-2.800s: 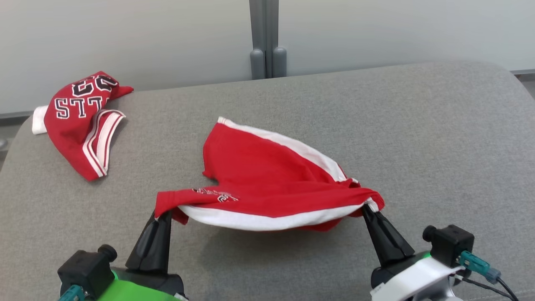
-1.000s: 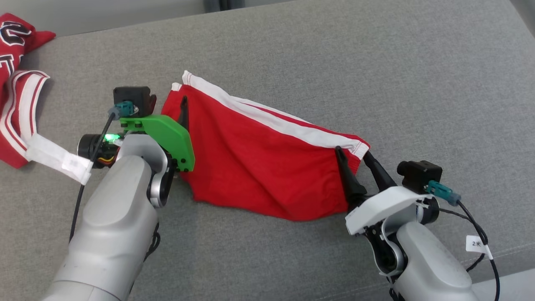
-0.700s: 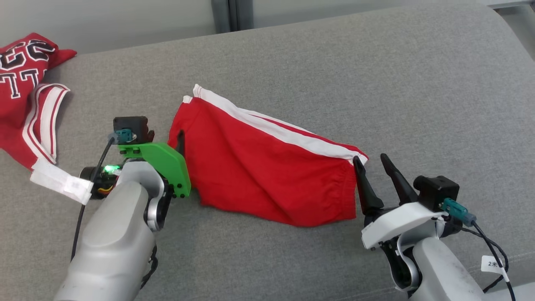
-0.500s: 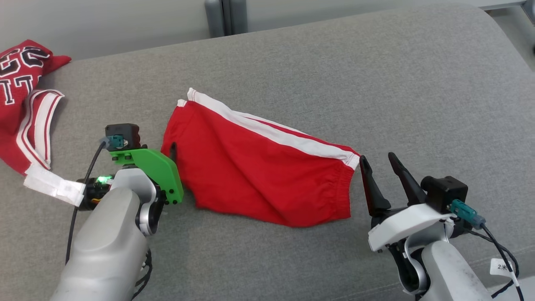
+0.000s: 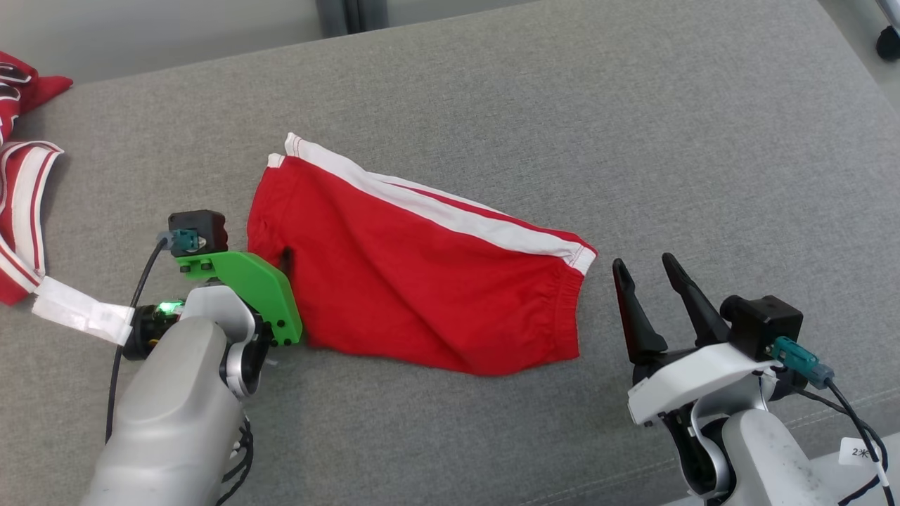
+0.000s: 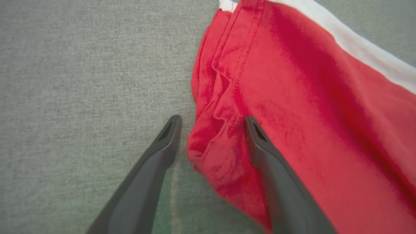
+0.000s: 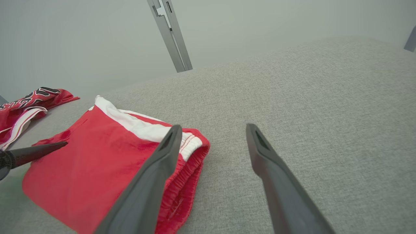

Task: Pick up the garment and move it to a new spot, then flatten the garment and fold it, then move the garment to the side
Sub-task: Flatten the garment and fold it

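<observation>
Red shorts [image 5: 415,274] with a white side stripe lie folded flat on the grey padded surface [image 5: 598,105]. My left gripper [image 5: 281,254] stands open at their left edge. In the left wrist view the left gripper [image 6: 211,120] straddles that rumpled edge of the shorts [image 6: 292,97], one finger over bare grey fabric, the other over red cloth. My right gripper [image 5: 643,270] is open and holds nothing, a short way right of the elastic waistband. In the right wrist view the right gripper [image 7: 214,128] has the shorts [image 7: 97,156] lying to its left.
A second red garment [image 5: 21,204] with white trim and lettering lies at the far left, also in the right wrist view [image 7: 29,104]. Behind the surface are a pale wall and a grey post [image 7: 170,35]. The surface's right edge curves down at the far right.
Both grippers held the shorts up 2.8 s ago; now the shorts lie folded and both are open. The right gripper has drawn back to the right, the left back along the left edge. The camera shifted.
</observation>
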